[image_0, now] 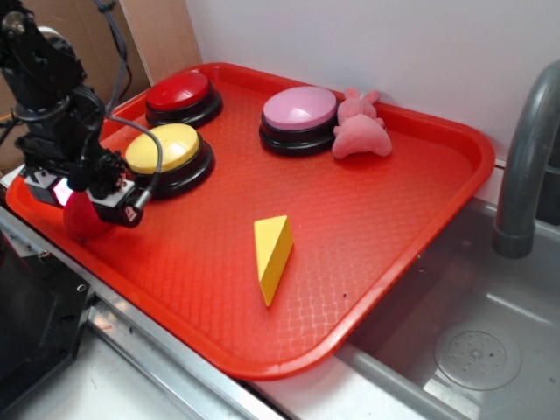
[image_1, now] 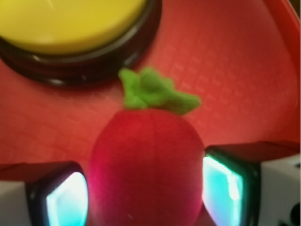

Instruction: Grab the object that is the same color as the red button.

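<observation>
Wrist view has the red plush strawberry [image_1: 143,165] sat between the jaws at the tray's [image_0: 367,262] near-left corner, apparently pinched but not confirmed, so it could get squeezed out if lifted.

On the tray [image_0: 455,175], the red button [image_0: 181,92] stands at the back left, with the yellow-topped button [image_0: 166,150] in front of it and the pink-topped button [image_0: 300,114] to its right. The plush animal [image_0: 359,129] touches the pink-topped button's right side, and the cheese wedge [image_0: 272,254] lies near the middle front. The plush strawberry [image_1: 146,165] sits between the fingers of the gripper [image_0: 83,206], near the tray's left edge, just in front of the yellow-topped button.
</observation>
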`<state>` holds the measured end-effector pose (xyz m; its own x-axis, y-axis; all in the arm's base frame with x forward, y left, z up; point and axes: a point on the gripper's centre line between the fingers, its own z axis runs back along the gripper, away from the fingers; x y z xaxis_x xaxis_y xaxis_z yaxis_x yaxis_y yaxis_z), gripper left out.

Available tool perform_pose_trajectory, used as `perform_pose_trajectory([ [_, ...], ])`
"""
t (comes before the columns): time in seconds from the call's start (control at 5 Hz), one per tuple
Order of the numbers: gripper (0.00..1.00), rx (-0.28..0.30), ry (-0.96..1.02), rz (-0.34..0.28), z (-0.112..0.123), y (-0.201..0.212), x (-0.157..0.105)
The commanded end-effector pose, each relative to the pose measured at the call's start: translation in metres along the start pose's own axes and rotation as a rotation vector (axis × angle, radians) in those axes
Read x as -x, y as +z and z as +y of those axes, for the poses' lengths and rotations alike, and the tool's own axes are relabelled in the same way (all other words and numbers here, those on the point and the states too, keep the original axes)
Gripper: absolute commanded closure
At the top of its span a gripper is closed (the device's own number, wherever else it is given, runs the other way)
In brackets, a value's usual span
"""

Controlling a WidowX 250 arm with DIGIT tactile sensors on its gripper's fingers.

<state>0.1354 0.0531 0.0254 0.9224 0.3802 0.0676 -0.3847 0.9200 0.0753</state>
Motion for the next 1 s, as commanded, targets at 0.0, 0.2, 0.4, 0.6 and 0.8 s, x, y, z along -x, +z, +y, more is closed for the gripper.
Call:
perform_pose_trajectory([
  [0.0,1.0,0.007,0.031,-0.01,0.001,0.0,-0.007],
  [0.2,1.0,-0.006,0.026,-0.01,0.0,0.003,-0.007],
  [0.4,1.0,0.035,-0.003,-0.025,-0.006,0.031,-0.014],
  [0.6,1.0,0.077,0.006,-0.077,-0.02,0.062,-0.021],
  [0.8,1.0,0.161,-0.061,-0.085,-0.047,0.105,-0.029],
])
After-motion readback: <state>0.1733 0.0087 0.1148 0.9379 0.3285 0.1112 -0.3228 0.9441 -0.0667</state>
